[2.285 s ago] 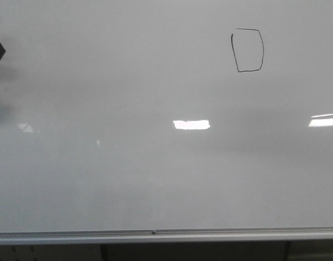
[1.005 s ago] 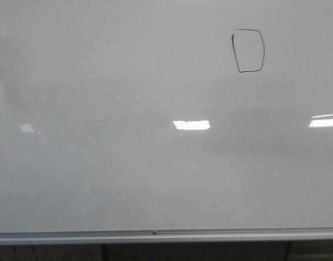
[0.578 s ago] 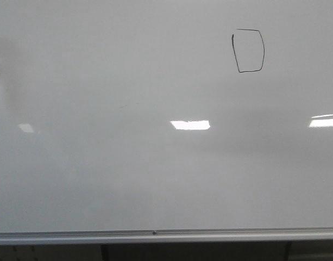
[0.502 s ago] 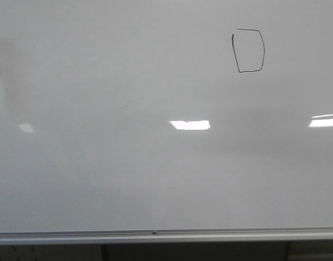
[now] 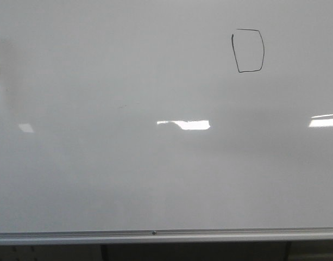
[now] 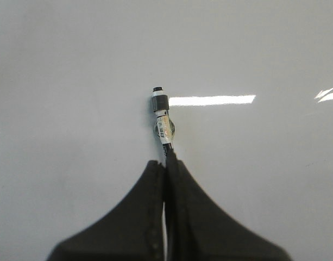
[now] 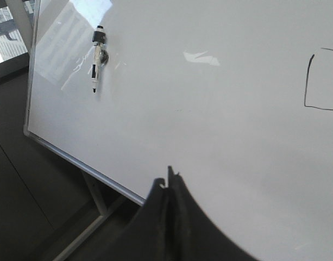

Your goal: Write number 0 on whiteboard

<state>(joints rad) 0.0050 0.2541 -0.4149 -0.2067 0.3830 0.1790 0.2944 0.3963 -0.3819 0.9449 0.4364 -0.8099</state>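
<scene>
1. Mostly the front view is filled by the whiteboard [image 5: 128, 179], glossy and pale grey, with a silver strip [image 5: 155, 235] along its lower edge and bright light reflections [image 5: 190, 124] across its middle
2. High on the right part of the board sits the number 0 [image 5: 247, 50] – a small thin black loop, boxy with rounded corners. It looks finished apart from a tiny gap at its upper left corner, so the task appears all but done
3. Its long axis runs up and down the board: it stands upright, taller than wide, narrowing slightly toward the bottom
4. Far off at the board's left side, well apart from the numeral, a marker [image 7: 95, 60] clings to the surface on a small round holder, lying up and down the board – parked there, it seems, because the writing is over
5. Pointing at that marker, the left gripper [image 6: 165, 163] has its fingers pressed almost together with only a sliver of board between them. The right wrist view shows the marker alone on the board, so I judge this gripper empty
6. Facing the board's lower part, the right gripper [image 7: 170, 176] is also closed tight on nothing
</scene>
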